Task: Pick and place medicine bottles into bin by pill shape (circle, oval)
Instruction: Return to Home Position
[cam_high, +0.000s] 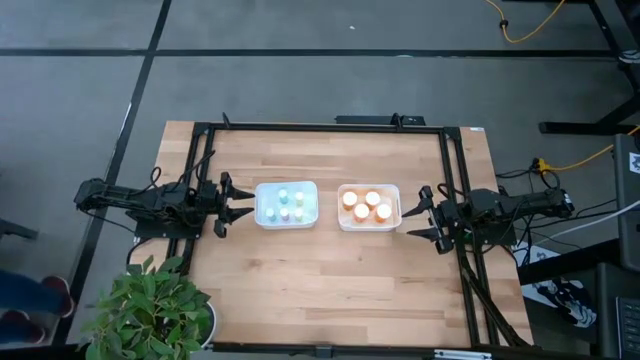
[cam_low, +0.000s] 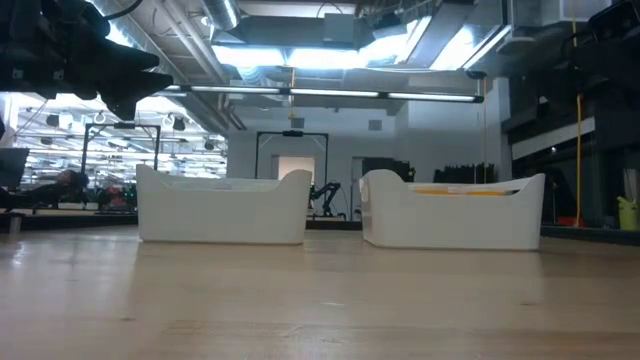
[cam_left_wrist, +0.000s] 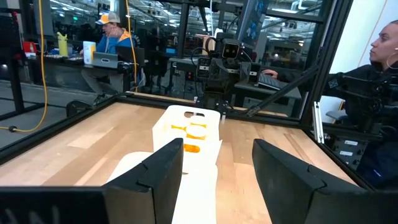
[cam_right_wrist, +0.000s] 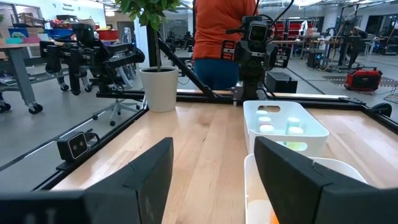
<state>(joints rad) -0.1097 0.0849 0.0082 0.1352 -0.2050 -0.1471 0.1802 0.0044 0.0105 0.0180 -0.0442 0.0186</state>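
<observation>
Two white bins stand side by side at the table's middle. The left bin (cam_high: 287, 204) holds several small pale bottles (cam_high: 291, 206) with white caps, standing upright. The right bin (cam_high: 369, 207) holds several orange bottles (cam_high: 366, 206) with white caps, upright too. My left gripper (cam_high: 238, 204) is open and empty just left of the left bin. My right gripper (cam_high: 417, 214) is open and empty just right of the right bin. In the left wrist view the fingers (cam_left_wrist: 155, 174) stand before the near bin (cam_left_wrist: 186, 180).
A black frame (cam_high: 320, 128) runs round the table's edges. A potted plant (cam_high: 150, 310) stands at the near left corner. Bare wood lies near and far of the bins. People show beyond the table in the wrist views (cam_right_wrist: 217, 31).
</observation>
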